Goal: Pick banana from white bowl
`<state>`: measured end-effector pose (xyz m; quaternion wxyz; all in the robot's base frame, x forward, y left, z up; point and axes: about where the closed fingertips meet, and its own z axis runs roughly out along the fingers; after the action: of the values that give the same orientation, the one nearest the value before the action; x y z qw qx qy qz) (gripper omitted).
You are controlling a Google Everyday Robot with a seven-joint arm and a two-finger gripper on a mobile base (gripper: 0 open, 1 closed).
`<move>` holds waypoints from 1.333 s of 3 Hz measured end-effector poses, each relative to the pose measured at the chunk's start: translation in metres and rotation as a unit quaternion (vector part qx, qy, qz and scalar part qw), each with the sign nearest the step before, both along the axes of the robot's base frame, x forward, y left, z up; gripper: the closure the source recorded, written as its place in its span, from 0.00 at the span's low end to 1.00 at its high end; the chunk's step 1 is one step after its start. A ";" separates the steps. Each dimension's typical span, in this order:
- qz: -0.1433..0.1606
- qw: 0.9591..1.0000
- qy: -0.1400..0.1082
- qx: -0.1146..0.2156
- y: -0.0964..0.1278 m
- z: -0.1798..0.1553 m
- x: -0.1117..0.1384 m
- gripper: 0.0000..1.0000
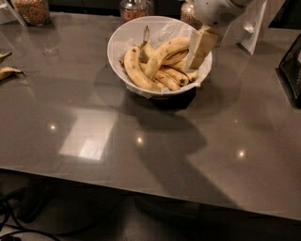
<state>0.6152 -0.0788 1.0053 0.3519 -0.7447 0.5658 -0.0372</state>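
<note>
In the camera view, a grey, glossy table (94,122) is seen from above and in front, with patches of light mirrored on its top. The white bowl (123,34) is set on it towards the far edge, a little right of centre. A crinkled white liner (143,92) is seen poking over the bowl's near rim.

Several bananas are heaped inside. The banana (165,51) is laid uppermost on the heap (it is the longest of them, gently arched). One end is sunk among the others near the middle of the bowl and the other end is raised towards the right rim. The other bananas (136,70) are packed beneath and beside it, some marked with dark bruises.

The gripper (196,55), a pale cream piece hung from the white arm (216,10), is held over the right side of the bowl. It is slanted downward and to the left, and its lower end is placed just beside the raised end of the banana. Whether the two are touching cannot be told, but the gripper is released. The banana is seen lying in the bowl.

Glass jars (33,9) are lined along the far edge of the table. A banana peel (8,71) is left at the table's left edge. A white stand (252,26) is set behind the arm, and a dark object (291,70) is cut off by the right edge. Cables (9,221) are seen on the floor at lower left.
</note>
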 end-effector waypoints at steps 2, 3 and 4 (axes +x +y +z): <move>0.013 0.998 0.026 -0.055 0.037 -0.032 0.060 0.00; 0.013 0.996 0.042 -0.073 0.047 -0.048 0.079 0.00; 0.010 0.995 0.054 -0.087 0.050 -0.062 0.093 0.02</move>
<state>0.7084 -0.0283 0.9430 0.2548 -0.7790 0.5714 -0.0421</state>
